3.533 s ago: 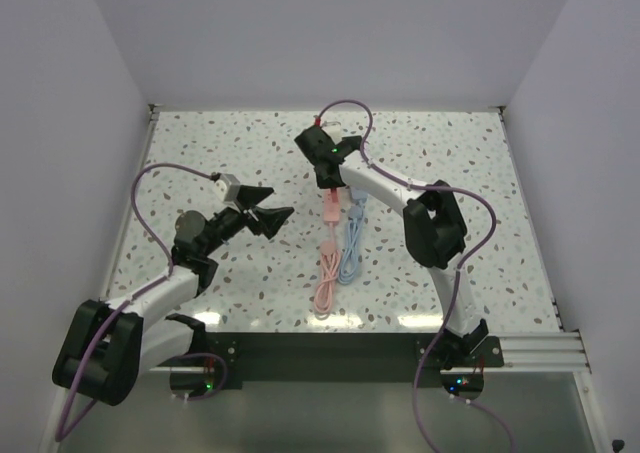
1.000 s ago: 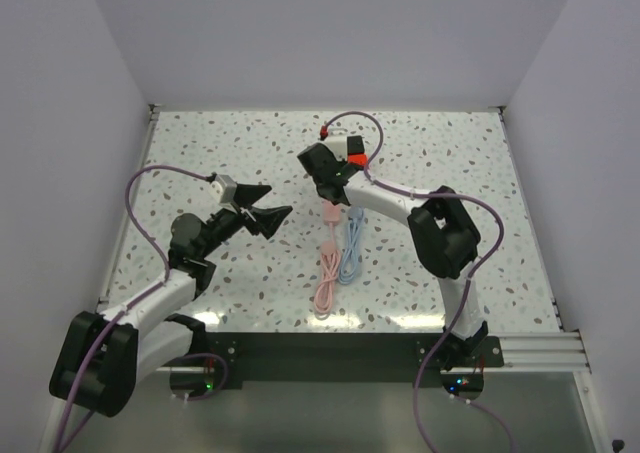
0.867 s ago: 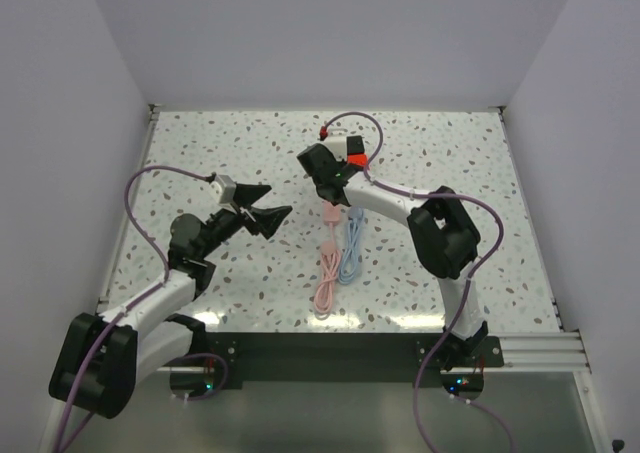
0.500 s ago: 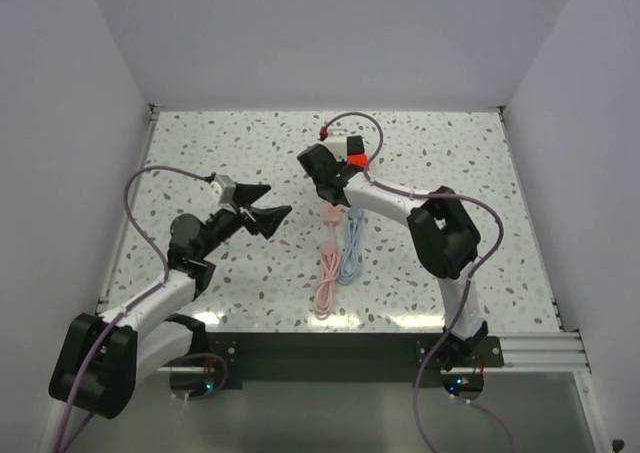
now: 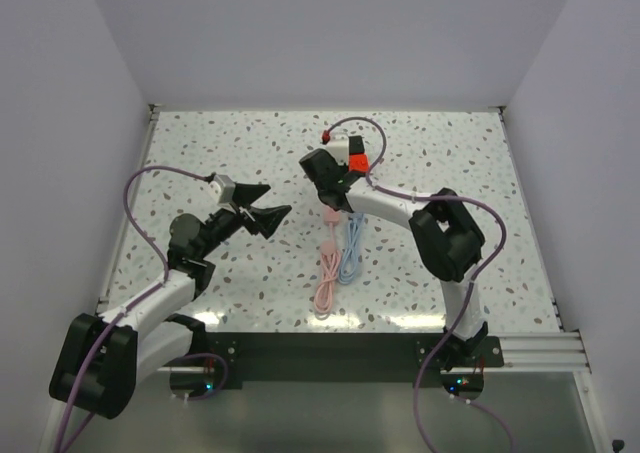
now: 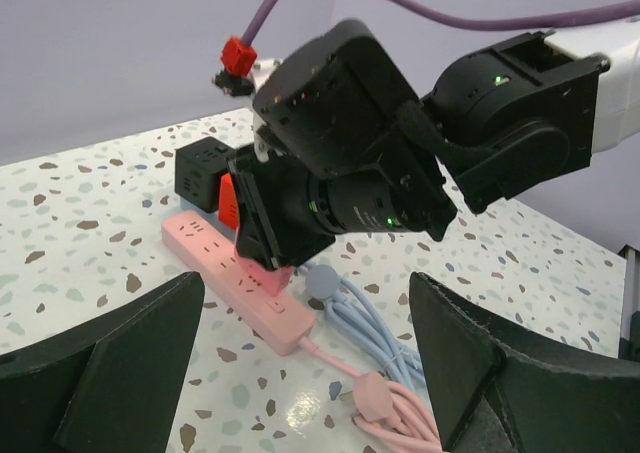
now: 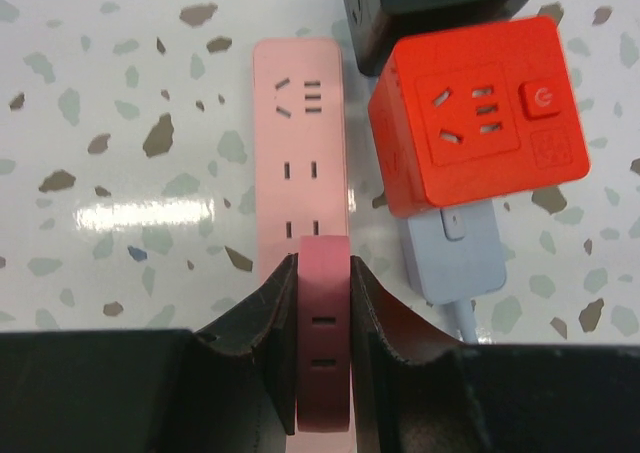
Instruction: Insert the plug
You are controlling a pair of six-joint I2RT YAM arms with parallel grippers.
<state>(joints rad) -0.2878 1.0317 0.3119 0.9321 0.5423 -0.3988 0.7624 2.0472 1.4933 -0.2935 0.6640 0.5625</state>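
Right claw (image 7: 323,273) is pinched tight on the pink plug (image 7: 323,338), one finger pressed to each flat side, and the plug stands right over the pink power strip (image 7: 298,153). Three rows of slots on that strip run away ahead of the fingertips; whatever part of it lies under the plug and the fingers is covered, so the prongs cannot be seen, nor whether they are seated. From the left wrist view the plug's lower end meets the strip's top face, but the claw's dark body crowds the spot and the contact is hard to read. Off to the right of the fingertips in the wrist view sits a red cube socket (image 7: 470,123), with the end of a pale blue power strip showing at its near edge, its lead running out of frame. Further ahead a black cube (image 7: 430,3) is cut off by the top edge. Left claw (image 5: 278,201) hangs spread wide with nothing between its fingers, well apart from the strip, pointed toward it. On the near side of the right claw a pink cable (image 5: 325,278) and a blue cable (image 5: 350,253) lie looped on the speckled table (image 5: 200,153).
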